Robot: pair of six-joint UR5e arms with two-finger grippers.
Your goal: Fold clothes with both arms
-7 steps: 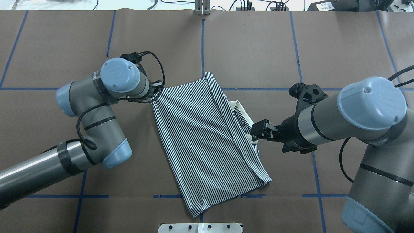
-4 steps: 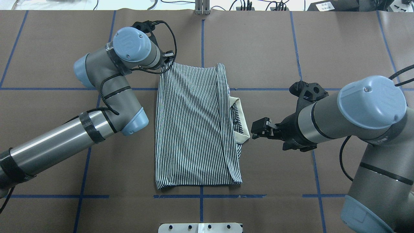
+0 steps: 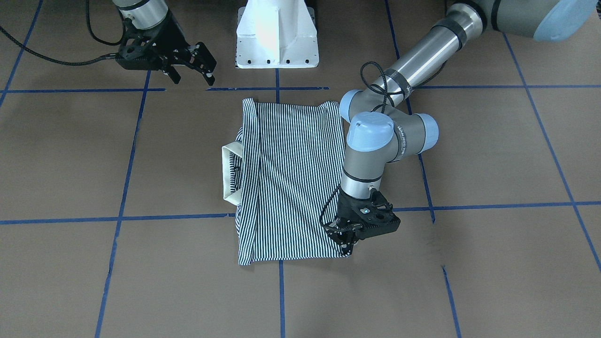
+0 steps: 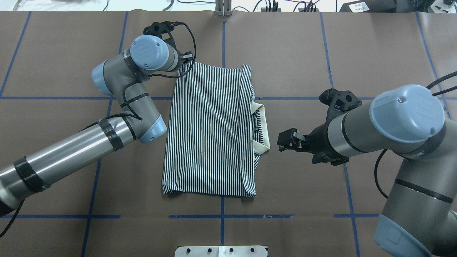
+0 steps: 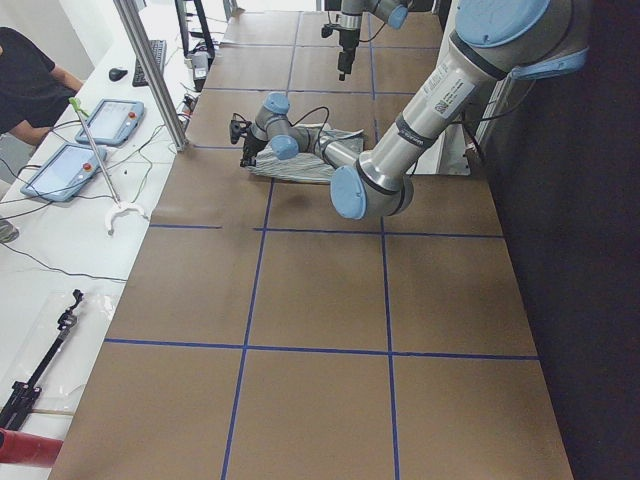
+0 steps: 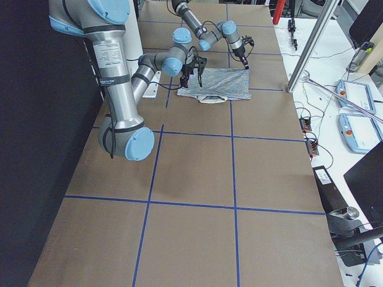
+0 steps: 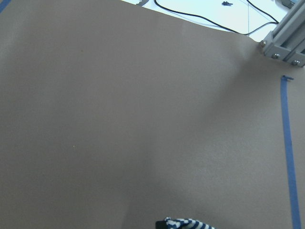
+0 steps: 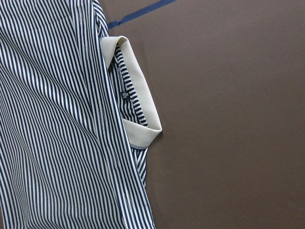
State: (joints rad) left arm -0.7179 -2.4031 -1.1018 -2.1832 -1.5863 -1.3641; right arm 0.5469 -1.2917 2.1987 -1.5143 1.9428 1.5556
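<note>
The striped polo shirt (image 4: 207,135) lies folded into a long rectangle on the brown table, its cream collar (image 4: 262,125) sticking out on the side toward my right arm. My left gripper (image 3: 346,245) is shut on the shirt's far corner on my left side, low at the table; a scrap of striped cloth (image 7: 183,223) shows at the bottom of the left wrist view. In the overhead view this gripper (image 4: 185,61) is mostly hidden under its wrist. My right gripper (image 4: 282,141) is open and empty, a short gap from the collar. The right wrist view shows the shirt (image 8: 57,119) and collar (image 8: 138,81).
Blue tape lines (image 4: 223,53) grid the brown table. The white pedestal base (image 3: 277,37) stands at the robot's edge. An aluminium post (image 4: 223,9) and cables are at the far edge. Tablets (image 5: 105,120) and a person (image 5: 30,80) are beside the table.
My left gripper pulled the shirt's corner away from the robot, swinging the shirt from slanted to straight. The collar moved away from my right gripper; a gap now shows between them.
</note>
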